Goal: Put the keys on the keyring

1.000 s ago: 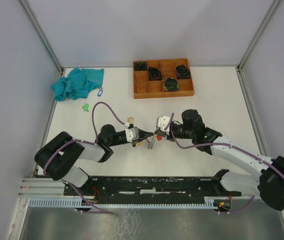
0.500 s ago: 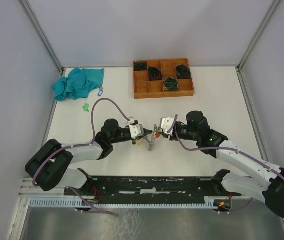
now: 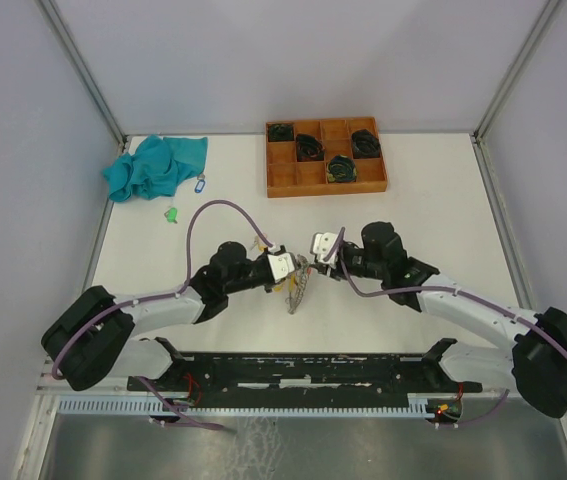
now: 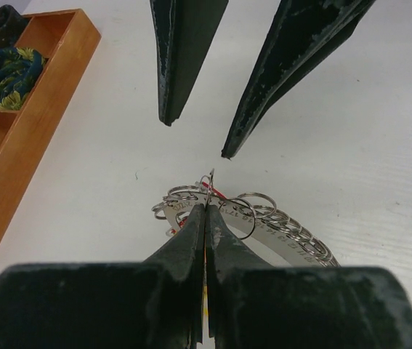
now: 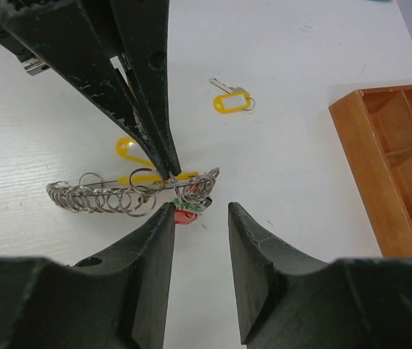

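Note:
The keyring, a curved metal strip carrying many split rings [image 4: 282,231], hangs above the white table from my left gripper; it also shows in the right wrist view [image 5: 97,196] and the top view [image 3: 299,291]. My left gripper [image 4: 206,209] is shut, with a ring of the strip between its jaws, and its tip is at the strip's end rings. A yellow tag [image 5: 129,149] shows behind those fingers. My right gripper [image 5: 198,212] is open and empty, just short of the red and green tags [image 5: 186,212] at the strip's end. A loose yellow-tagged key [image 5: 231,100] lies farther off.
A wooden compartment tray [image 3: 323,190] with black coiled bundles stands at the back. A teal cloth [image 3: 158,165] lies back left, with a blue-tagged key [image 3: 200,184] and a green-tagged key [image 3: 171,214] beside it. The left arm's purple cable loops above the table.
My left gripper has turned a little, holding the strip. The strip has tipped from upright to leaning. My right gripper has drawn back a little from it.

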`<state>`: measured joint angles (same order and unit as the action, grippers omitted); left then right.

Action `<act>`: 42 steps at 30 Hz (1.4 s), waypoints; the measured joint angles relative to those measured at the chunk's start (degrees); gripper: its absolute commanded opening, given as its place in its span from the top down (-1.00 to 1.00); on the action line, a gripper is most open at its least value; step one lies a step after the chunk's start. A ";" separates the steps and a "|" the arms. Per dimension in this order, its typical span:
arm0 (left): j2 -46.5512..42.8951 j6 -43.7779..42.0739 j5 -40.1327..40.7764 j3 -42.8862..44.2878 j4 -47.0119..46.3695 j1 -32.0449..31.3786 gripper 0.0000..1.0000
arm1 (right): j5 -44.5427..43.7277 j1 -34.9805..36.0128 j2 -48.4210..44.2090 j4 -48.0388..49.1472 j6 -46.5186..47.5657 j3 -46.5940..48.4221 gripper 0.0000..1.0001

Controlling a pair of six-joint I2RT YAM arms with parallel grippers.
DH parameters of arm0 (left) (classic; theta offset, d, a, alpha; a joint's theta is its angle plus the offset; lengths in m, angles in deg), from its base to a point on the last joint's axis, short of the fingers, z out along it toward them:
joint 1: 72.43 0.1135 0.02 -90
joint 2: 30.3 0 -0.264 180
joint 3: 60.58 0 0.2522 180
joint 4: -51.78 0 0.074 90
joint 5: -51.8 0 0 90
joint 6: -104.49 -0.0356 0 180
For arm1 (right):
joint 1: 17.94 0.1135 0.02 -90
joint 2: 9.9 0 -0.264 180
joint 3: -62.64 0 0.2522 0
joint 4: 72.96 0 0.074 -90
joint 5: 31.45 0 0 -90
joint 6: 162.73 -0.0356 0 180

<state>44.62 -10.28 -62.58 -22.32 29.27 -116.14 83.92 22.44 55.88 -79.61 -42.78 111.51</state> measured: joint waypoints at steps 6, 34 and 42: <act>-0.52 0.00 4.26 0.00 0.46 -1.09 0.95 | -1.14 0.00 2.62 7.85 -2.84 -3.19 0.19; -0.48 0.33 9.11 0.00 -2.54 -1.60 0.95 | -10.97 4.00 9.81 33.88 -9.20 -11.04 0.47; -0.46 0.44 9.33 0.00 -2.82 -1.75 0.95 | -12.52 4.09 9.75 34.88 -9.62 -11.06 0.46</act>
<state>44.16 -9.84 -53.25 -22.32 26.45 -117.88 71.39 26.53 65.63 -44.72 -52.39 100.45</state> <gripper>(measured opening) 0.027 0.267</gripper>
